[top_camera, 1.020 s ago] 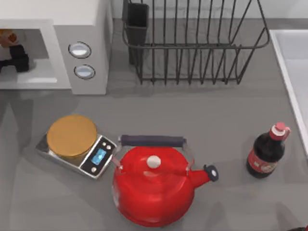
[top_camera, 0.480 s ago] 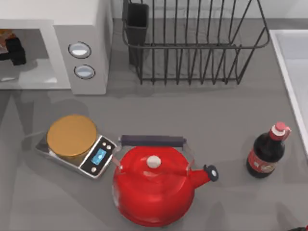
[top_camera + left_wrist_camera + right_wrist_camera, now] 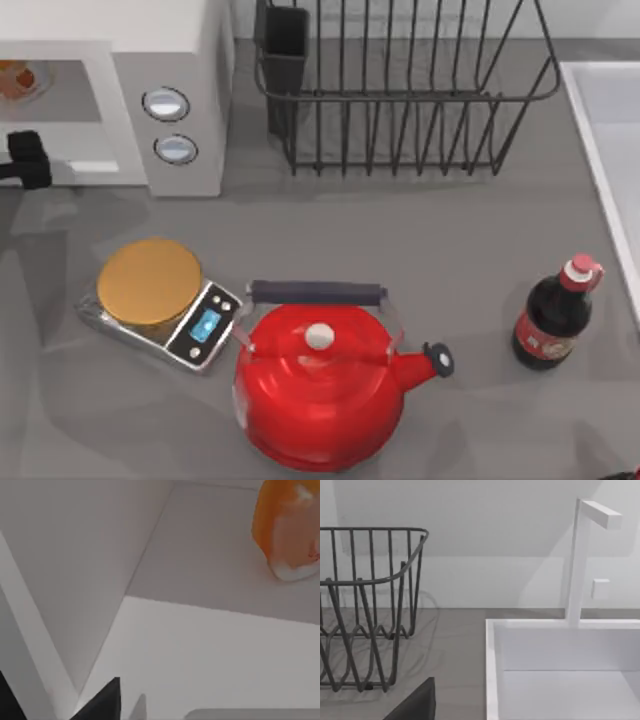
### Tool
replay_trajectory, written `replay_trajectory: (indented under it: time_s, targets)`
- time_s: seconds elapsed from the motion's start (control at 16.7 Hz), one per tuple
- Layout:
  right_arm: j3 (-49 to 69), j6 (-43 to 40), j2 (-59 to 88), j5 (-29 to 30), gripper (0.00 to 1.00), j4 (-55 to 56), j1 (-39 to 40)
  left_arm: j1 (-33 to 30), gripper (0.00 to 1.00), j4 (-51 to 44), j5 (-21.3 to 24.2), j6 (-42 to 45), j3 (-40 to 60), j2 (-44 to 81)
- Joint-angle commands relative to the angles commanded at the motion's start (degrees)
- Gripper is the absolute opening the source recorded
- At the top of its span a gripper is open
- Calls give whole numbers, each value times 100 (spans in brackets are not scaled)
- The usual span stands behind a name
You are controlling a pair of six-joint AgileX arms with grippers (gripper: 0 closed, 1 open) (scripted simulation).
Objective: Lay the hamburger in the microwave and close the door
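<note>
A: Since the microwave (image 3: 165,95) is the biggest thing on the table's left, I start there: its white cavity stands open toward the table's front, and I cannot make out the door anywhere. So the closing step is not yet done.

B: And the hamburger (image 3: 20,78)?

A: It lies inside, on the cavity floor toward the back (the left wrist view has it too (image 3: 290,530), resting free with nothing touching it). I judge the laying step done.

B: Where is the left gripper (image 3: 28,160)?

A: At the cavity's front lip, near the left edge of the top view, apart from the hamburger. Nothing is between its fingers as far as I see, but whether they are spread or together I cannot tell.

B: So what comes next?

A: My guess: the left arm must clear the opening entirely, find the door's free edge and swing it across until it shuts flush. If the arm lingers at the lip, the door could strike it.

B: The right arm?

A: Parked by the sink (image 3: 560,670) and dish rack (image 3: 400,90).
</note>
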Motion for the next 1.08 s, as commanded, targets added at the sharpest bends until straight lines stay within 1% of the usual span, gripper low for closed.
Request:
replay_trajectory:
  time_s: [0.3,0.54,0.84,1.08]
  targets:
    - [0,0,0,0,100,0,0,223,100,576,196,98,-1180,-445]
    - [0,0,0,0,100,0,0,455,100,1109,364,158,-1873,-729]
    - [0,0,0,0,100,0,0,716,100,1566,542,203,-2432,-868]
    - [0,0,0,0,100,0,0,791,100,1504,588,211,-2672,-712]
